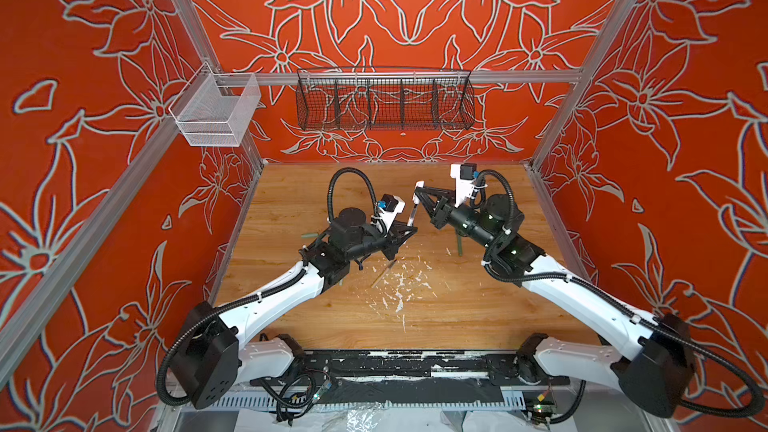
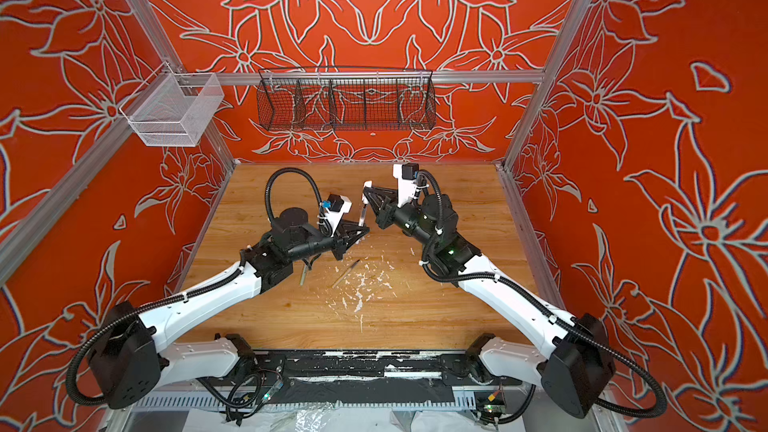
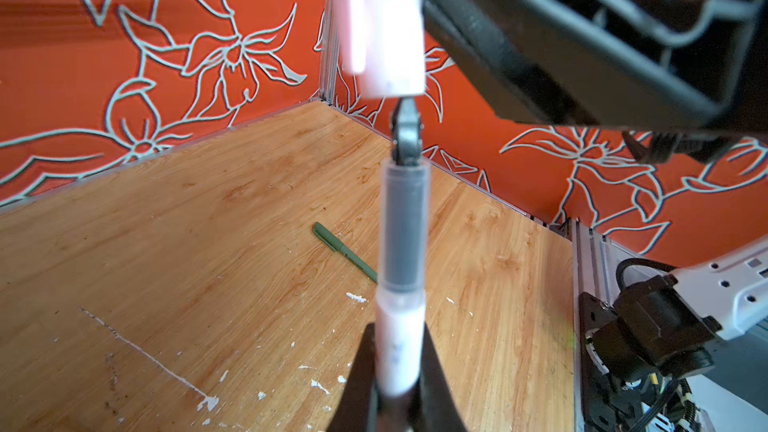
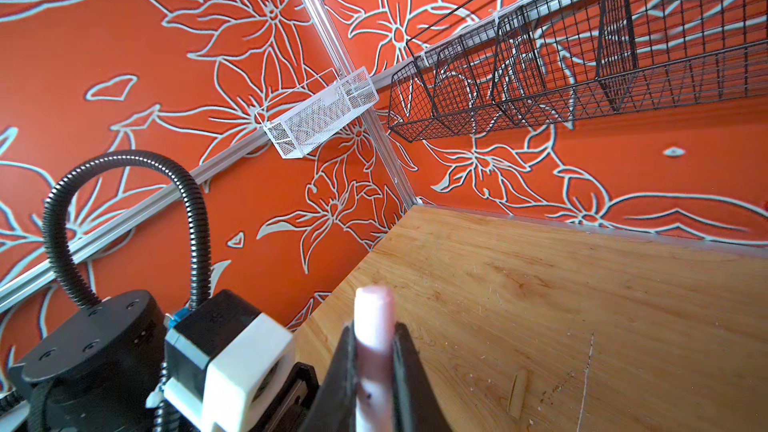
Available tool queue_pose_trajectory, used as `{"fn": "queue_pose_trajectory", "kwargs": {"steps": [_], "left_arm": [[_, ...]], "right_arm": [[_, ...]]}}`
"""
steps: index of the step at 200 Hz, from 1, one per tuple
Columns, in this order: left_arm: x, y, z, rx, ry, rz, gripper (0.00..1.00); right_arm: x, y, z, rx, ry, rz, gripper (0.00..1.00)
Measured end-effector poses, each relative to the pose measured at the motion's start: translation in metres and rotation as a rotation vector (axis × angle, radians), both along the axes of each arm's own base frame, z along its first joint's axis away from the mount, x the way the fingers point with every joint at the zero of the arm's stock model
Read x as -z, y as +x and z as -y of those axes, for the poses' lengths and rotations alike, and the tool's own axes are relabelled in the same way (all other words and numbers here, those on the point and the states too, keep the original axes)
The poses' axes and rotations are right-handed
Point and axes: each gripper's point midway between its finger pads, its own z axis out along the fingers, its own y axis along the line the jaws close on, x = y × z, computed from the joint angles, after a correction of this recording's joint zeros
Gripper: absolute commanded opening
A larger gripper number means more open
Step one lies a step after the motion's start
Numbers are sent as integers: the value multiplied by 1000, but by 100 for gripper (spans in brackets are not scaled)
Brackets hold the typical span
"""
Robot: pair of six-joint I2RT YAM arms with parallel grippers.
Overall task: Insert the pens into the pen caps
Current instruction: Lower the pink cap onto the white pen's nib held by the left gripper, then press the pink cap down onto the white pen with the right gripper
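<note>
Pink pen is pinched in the left claw with its dark tip just at the mouth of the pink cap that the right claw is clamped on, so I'd keep both dead in line and push slow and straight.

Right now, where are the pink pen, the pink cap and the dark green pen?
pink pen (image 3: pixel 405 238): left wrist view, on its grey front section.
pink cap (image 4: pixel 373 315): right wrist view, on its exposed free end.
dark green pen (image 3: pixel 345 252): left wrist view, on the middle of its barrel.
</note>
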Motion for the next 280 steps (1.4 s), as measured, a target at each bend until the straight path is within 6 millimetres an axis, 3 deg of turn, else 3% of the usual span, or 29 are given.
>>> {"fn": "queue_pose_trajectory", "kwargs": {"steps": [190,255,280], "left_arm": [[4,1,-2,-16,4,-24,0],[2,8,-6,-61,4,-13,0],[3,10,-8,-77,12,-6,0]], "right_arm": [[26,-13,-8,-72,14,-16,14],[35,-22,-11,-99,-41,-23,34],[32,-29,-5,-98,-60,-17,37]]}}
